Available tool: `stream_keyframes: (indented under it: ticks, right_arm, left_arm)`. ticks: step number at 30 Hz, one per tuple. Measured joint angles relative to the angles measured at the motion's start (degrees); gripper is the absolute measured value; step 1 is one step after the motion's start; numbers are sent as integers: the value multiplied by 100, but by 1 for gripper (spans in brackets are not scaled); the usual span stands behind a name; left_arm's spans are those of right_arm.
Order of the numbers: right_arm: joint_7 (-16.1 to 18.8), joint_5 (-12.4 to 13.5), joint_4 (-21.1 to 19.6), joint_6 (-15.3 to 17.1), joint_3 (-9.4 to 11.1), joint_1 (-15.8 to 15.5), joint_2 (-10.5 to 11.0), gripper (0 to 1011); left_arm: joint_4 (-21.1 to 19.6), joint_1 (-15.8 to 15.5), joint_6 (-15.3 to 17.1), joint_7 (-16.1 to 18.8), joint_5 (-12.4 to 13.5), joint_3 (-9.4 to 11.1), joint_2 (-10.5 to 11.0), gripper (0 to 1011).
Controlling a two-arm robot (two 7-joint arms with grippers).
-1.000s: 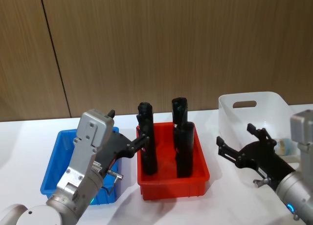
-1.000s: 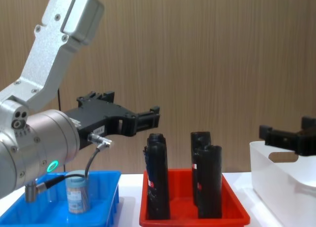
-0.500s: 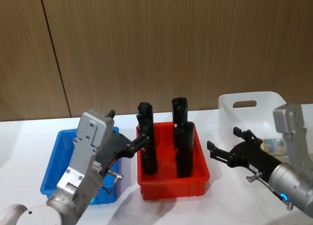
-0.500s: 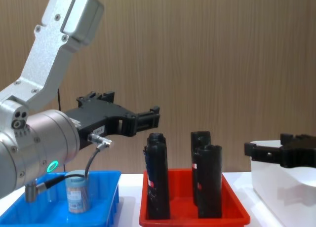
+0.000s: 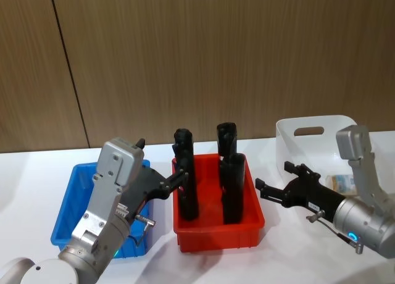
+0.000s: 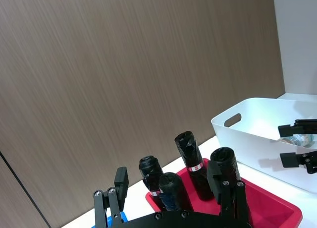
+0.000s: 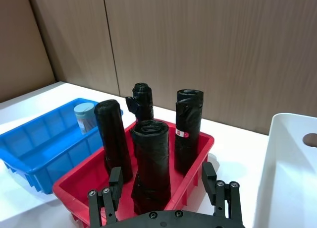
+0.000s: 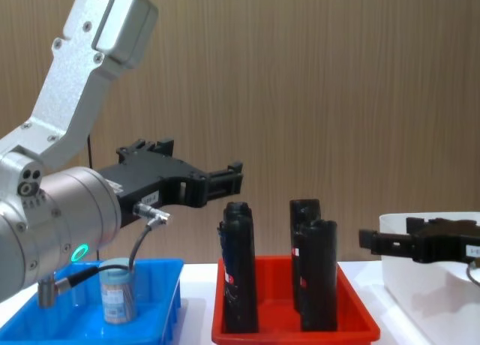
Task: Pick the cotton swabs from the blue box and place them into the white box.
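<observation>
Right gripper (image 5: 274, 186) hangs empty, fingers apart, between red tray (image 5: 252, 225) and white box (image 5: 345, 127), facing blue box (image 5: 65, 207). One swab jar (image 8: 118, 292) upright there; another (image 5: 342, 184) lies in white box. Left gripper (image 5: 177, 176) open above blue box's right edge.

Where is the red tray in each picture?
Head view: the red tray sits low in the middle, between the blue box and the white box.
Chest view: bottom middle.
Left wrist view: in front of the white box.
Right wrist view: between the blue and white boxes.
Shared landmark: the four black bottles standing in it.
</observation>
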Motion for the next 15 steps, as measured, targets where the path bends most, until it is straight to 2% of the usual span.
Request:
stream_keyframes:
  ticks: [15]
  right_arm:
    - [826,-17,1210,-313,-45,687,-157,1001]
  left_arm:
    - [0,0,0,0,0,0,0,1004]
